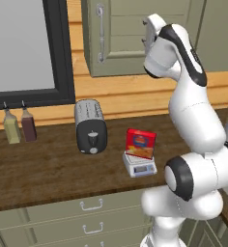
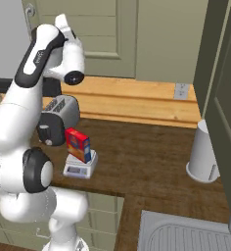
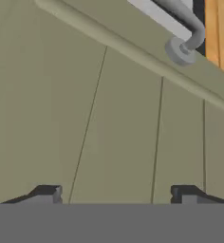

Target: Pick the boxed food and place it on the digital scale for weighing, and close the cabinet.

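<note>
Claw (image 3: 115,194) spread wide, facing cabinet (image 3: 85,118).

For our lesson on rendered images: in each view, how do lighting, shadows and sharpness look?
Left base view: flat, even light, only faint shade beneath the toaster. Right base view: the boxed food looks soft-edged on the digital scale. Hand view: the cabinet door is blurry, without glare.

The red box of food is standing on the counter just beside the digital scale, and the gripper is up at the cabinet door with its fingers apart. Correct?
Not quite. The boxed food is not beside the digital scale but standing on its platform, as the left base view shows. The rest holds: the gripper is open, facing the cabinet door near its bar handle.
</note>
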